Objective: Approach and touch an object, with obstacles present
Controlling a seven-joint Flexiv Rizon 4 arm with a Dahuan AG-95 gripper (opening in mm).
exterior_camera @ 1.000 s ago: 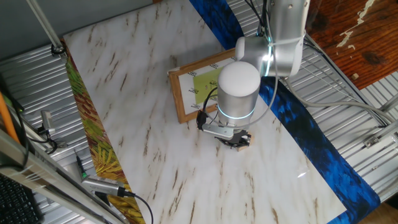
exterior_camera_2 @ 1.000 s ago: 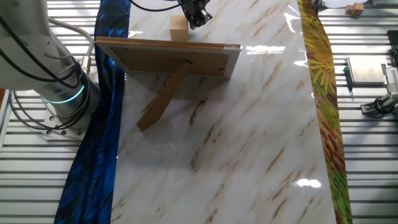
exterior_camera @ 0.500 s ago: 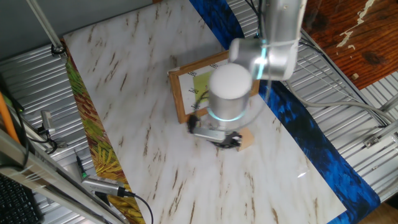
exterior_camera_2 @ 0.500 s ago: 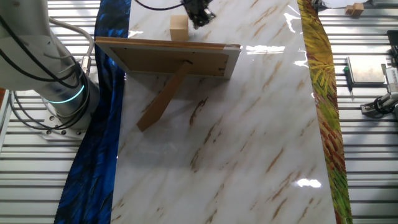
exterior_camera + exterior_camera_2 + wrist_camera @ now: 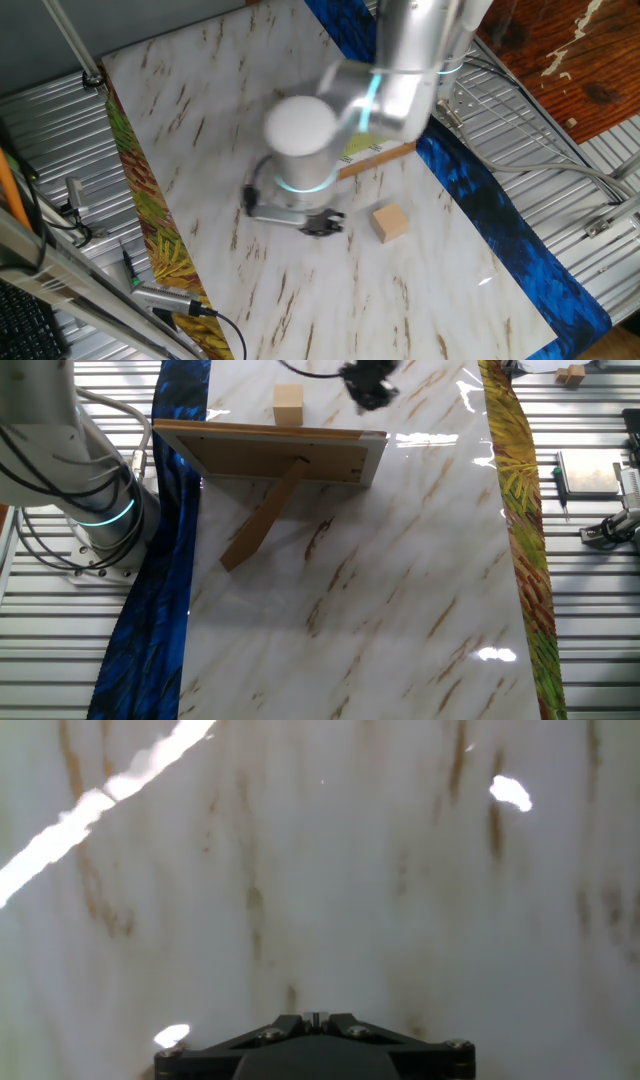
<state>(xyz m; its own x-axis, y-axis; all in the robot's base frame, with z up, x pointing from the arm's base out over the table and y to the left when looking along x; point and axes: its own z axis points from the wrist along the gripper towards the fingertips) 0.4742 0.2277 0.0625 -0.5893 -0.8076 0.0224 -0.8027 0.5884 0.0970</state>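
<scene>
The small tan wooden cube (image 5: pixel 391 222) sits on the white marble tabletop and also shows in the other fixed view (image 5: pixel 288 405), just behind the picture. My gripper (image 5: pixel 322 224) is motion-blurred, low over the table, a short way left of the cube and apart from it; it also appears in the other fixed view (image 5: pixel 368 382). In the hand view the gripper (image 5: pixel 315 1016) has its jaws together, with only bare marble ahead. The wooden-framed picture (image 5: pixel 270 452) stands propped on its back strut; my arm hides most of it in one fixed view (image 5: pixel 378 152).
A blue cloth strip (image 5: pixel 480 200) runs along one table side and a yellow-green patterned strip (image 5: pixel 515 510) along the other. The robot base (image 5: pixel 95 510) with cables stands beside the blue strip. A small wooden block (image 5: pixel 571 373) lies off the table.
My arm has swung away from the cube, across the table toward the yellow-green strip. The cube, earlier under the hand, is uncovered and has stayed in place. The picture has not moved.
</scene>
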